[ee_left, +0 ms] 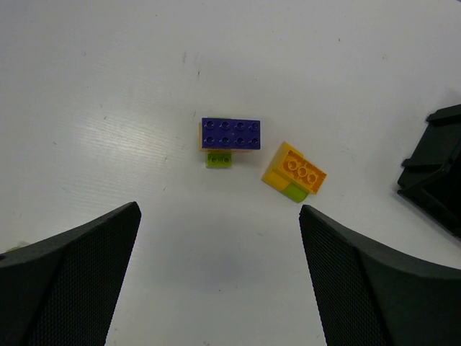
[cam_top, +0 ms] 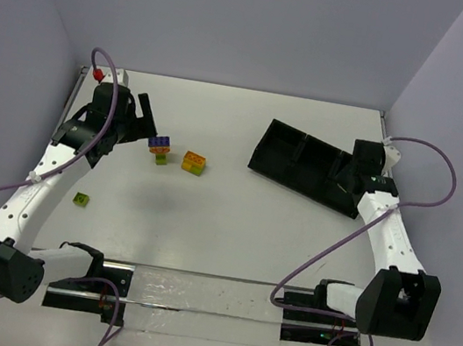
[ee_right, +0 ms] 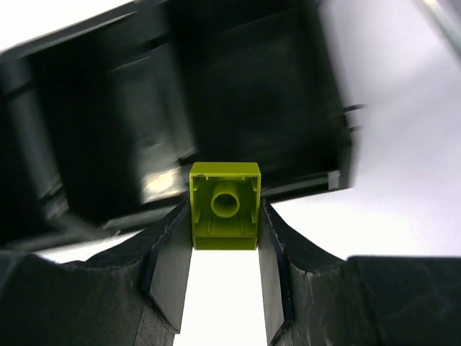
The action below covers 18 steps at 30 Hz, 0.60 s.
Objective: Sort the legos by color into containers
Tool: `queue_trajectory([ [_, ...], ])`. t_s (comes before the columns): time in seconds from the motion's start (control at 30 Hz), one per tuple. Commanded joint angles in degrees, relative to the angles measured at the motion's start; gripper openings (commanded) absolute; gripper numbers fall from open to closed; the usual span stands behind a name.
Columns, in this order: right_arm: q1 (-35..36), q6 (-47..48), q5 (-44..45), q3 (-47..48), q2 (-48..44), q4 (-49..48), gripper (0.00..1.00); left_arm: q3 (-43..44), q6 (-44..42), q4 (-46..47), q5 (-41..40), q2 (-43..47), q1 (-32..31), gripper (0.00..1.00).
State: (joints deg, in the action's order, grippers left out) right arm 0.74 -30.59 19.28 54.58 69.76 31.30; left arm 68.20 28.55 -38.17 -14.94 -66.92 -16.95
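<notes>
A lime green lego [ee_right: 224, 206], seen from its hollow underside, is pinched between my right gripper's [ee_right: 224, 220] fingers. It hangs over the near rim of the black tray's [ee_right: 216, 86] end compartment. From above, the right gripper [cam_top: 360, 166] sits at the right end of the tray [cam_top: 301, 154]. My left gripper [cam_top: 141, 115] stands open above the table, its fingers [ee_left: 79, 274] wide apart. Ahead of it lie a blue-purple lego [ee_left: 230, 133] stacked on orange with a small green piece [ee_left: 219, 160], and an orange-yellow lego [ee_left: 294, 171] with green under it.
A single lime green lego [cam_top: 81, 199] lies beside the left arm's forearm. The tray lies at an angle at the back right, its corner [ee_left: 436, 166] showing in the left wrist view. Walls close the table on three sides. Cables loop beside both arms.
</notes>
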Motion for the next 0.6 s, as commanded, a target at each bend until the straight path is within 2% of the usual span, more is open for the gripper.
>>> queue_trajectory([
  [0.0, -5.48, 0.8, 1.68, 1.64, 3.17, -2.47, 0.24, 4.0, 1.54, 1.59, 0.22, -1.28, -0.28, 0.99],
  [0.07, -6.91, 1.06, 1.27, 2.23, 4.66, -3.52, 0.28, 4.69, 1.71, 1.22, -0.42, -1.71, -0.28, 0.99],
  [0.17, -8.0, 1.47, 0.89, 3.0, 7.21, -4.71, 0.41, 5.1, 2.08, 0.67, -0.85, -2.3, -0.28, 0.99],
  [0.2, -8.03, 1.5, 0.85, 3.28, 7.41, -5.04, 0.46, 5.03, 2.12, 0.43, -1.16, -2.33, -0.28, 0.99],
  [0.3, -8.03, 1.72, -0.06, 4.47, 9.45, -5.79, 0.75, 4.03, 3.25, -0.6, -1.53, -1.81, -0.28, 0.99],
  [0.37, -8.03, 1.67, -0.87, 4.74, 10.14, -6.36, 0.86, 3.31, 3.99, -1.32, -1.58, -1.35, -0.28, 0.99],
  [0.57, -8.03, 1.5, -3.48, 4.92, 9.61, -7.22, 0.9, 1.56, 5.58, -3.22, -2.81, -0.26, -0.28, 0.99],
])
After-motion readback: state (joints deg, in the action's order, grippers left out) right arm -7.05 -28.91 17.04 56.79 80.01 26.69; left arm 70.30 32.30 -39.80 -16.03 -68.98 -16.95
